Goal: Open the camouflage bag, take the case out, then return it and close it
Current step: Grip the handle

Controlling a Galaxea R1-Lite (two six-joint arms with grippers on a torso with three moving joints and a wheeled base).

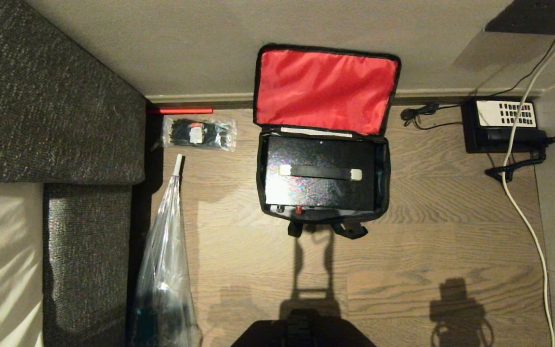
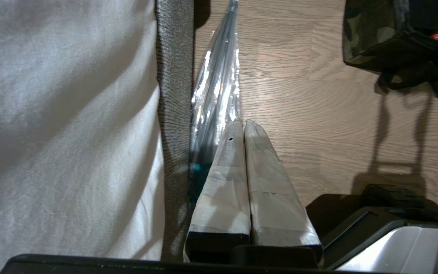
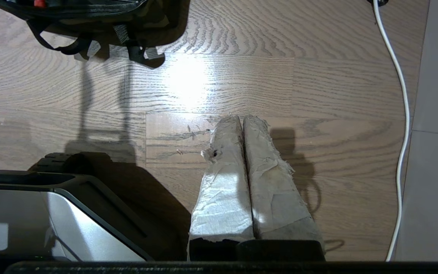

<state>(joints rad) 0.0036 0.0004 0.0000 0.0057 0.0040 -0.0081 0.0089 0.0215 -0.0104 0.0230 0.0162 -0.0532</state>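
Sitting lid-open on the floor against the far wall: camouflage bag (image 1: pixel 323 144), case (image 1: pixel 320 179) inside, handle crosswise. Ahead of both empty pinched-together hands, left hand (image 2: pixel 244 122), right hand (image 3: pixel 241 118), neither clearly nearer.

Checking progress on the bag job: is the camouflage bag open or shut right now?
Open. The camouflage bag has its red-lined lid flipped back against the wall, and the black case lies exposed inside.

Wood floor (image 1: pixel 427 231), grey wall (image 1: pixel 186 43), dark sofa (image 1: pixel 41 96)
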